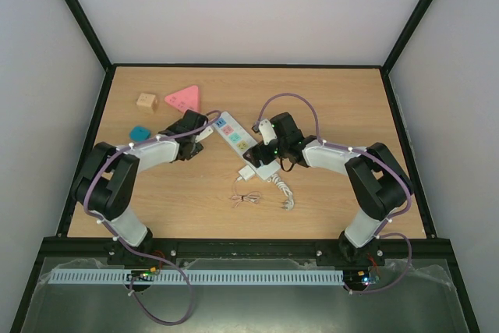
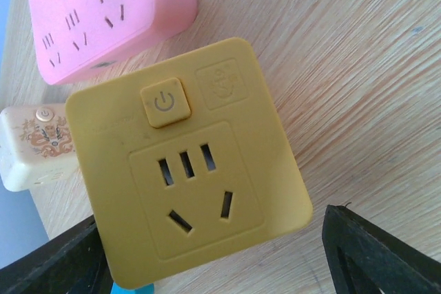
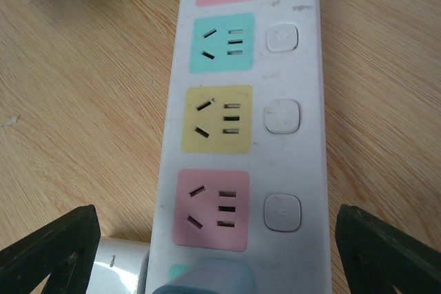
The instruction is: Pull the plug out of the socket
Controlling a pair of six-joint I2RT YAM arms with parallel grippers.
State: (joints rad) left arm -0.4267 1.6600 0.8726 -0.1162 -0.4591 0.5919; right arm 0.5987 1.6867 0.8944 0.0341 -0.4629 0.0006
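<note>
We see the right gripper spread over the power strip, the left gripper spread at its left.

A lab test cell: wooden table boxed by white walls.

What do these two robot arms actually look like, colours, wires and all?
Both the left arm and right arm have chunky black joints linked by white tubes. A thin purple cable loops along each. The fingers are flat black wedges.
</note>
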